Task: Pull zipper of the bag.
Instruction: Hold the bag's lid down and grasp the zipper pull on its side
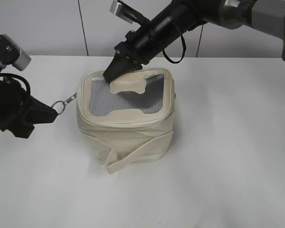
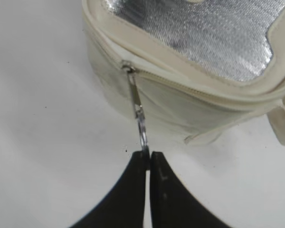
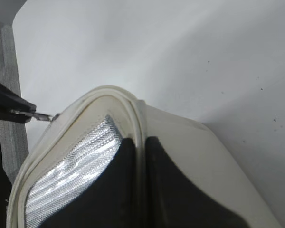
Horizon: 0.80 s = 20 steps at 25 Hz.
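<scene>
The small boxy cream-white soft bag [image 1: 126, 121] sits mid-frame on the white table [image 1: 228, 166]. At left, the left gripper [image 2: 147, 154] has its fingers clamped on the silver ring pull [image 2: 142, 135] of the cream zipper [image 2: 180, 84]. The right gripper [image 3: 141, 142], fingers pinched on the rim [image 3: 137, 118], braces the top. The thin ring could slip free, or the bag drag leftward if that brace gives.
</scene>
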Each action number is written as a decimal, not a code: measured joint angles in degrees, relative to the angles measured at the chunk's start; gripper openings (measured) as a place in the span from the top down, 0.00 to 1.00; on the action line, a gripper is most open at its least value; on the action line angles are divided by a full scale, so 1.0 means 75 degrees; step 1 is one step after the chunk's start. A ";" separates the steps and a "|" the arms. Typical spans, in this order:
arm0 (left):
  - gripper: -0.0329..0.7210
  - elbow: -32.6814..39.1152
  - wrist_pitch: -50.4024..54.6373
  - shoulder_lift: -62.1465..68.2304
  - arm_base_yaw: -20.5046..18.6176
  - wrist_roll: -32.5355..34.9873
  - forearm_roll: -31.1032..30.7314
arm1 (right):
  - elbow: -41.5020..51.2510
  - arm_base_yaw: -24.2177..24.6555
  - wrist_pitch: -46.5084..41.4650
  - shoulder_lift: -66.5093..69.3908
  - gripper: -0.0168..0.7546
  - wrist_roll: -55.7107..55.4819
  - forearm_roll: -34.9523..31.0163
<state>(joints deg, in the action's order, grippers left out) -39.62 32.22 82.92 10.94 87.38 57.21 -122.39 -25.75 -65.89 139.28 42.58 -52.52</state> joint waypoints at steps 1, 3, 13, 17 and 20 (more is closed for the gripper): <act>0.96 0.0031 0.0042 -0.0002 0.0000 0.0000 0.0056 | 0.0000 0.0000 0.0034 0.0000 0.92 -0.0107 0.0019; 0.96 0.0072 0.0138 -0.0002 0.0076 -0.0003 0.0121 | 0.0009 0.0000 0.0087 0.0000 0.92 -0.0378 0.0073; 0.96 0.0099 -0.0406 -0.0016 0.2019 -0.0893 -0.0507 | 0.0009 0.0051 0.0341 0.0000 0.92 -0.1359 0.0389; 0.96 0.0099 -0.0439 -0.0022 0.2694 -0.1165 -0.0704 | 0.0009 0.0067 0.0332 -0.0014 0.92 -0.1490 0.0450; 0.96 0.0113 -0.0448 -0.0022 0.3233 -0.1226 -0.0690 | 0.0009 0.0089 0.0410 -0.0014 0.92 -0.1599 0.0458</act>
<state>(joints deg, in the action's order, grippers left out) -38.77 28.86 82.75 35.18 78.19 52.03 -122.33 -25.09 -62.81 139.18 30.58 -49.09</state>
